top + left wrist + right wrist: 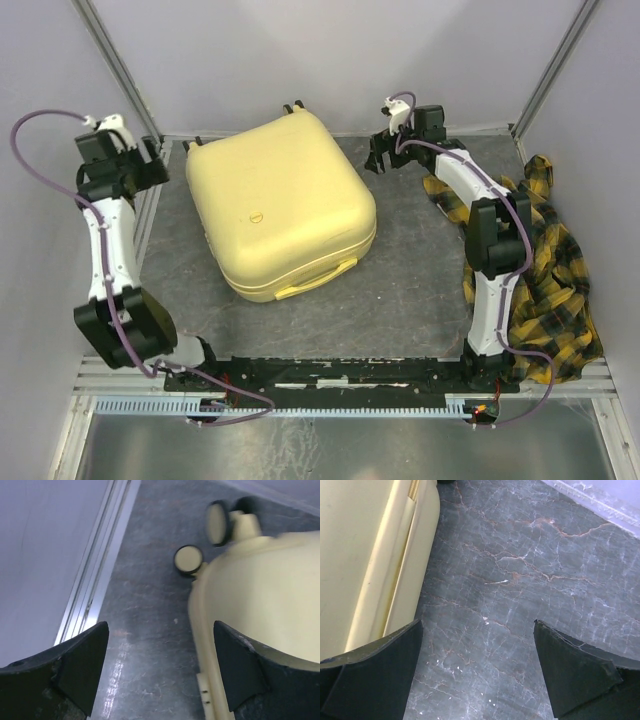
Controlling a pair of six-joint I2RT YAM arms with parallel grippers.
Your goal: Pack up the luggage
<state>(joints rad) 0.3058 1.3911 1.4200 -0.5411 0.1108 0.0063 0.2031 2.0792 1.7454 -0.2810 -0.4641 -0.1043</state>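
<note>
Shows the luggage (280, 205) lying flat and shut in the middle of the grey marbled bench (420, 290), pale yellow shell facing up. Has its yellow handle (318, 278) on the edge turned toward the arm bases and its small wheels (293, 106) along the far edge.

Puts the left arm (105, 235) to the left of the luggage, with the left jaws just off its far left corner. Holds those left jaws spread wide, gripping nothing. Frames, in the left wrist view, bare bench and that wheeled corner between the two dark tips, with the right-hand tip overlapping the shell; cannot tell whether it touches.

Puts the right arm (480, 240) to the right of the luggage, with the right jaws near its far right corner and apart from it. Holds the right jaws fully spread as well, empty, over bare bench, with the side wall and seam of the luggage at the left of the right wrist view.

Shows a yellow-and-black plaid cloth (545, 270) crumpled well to the right of the luggage, partly under the right arm.
</note>
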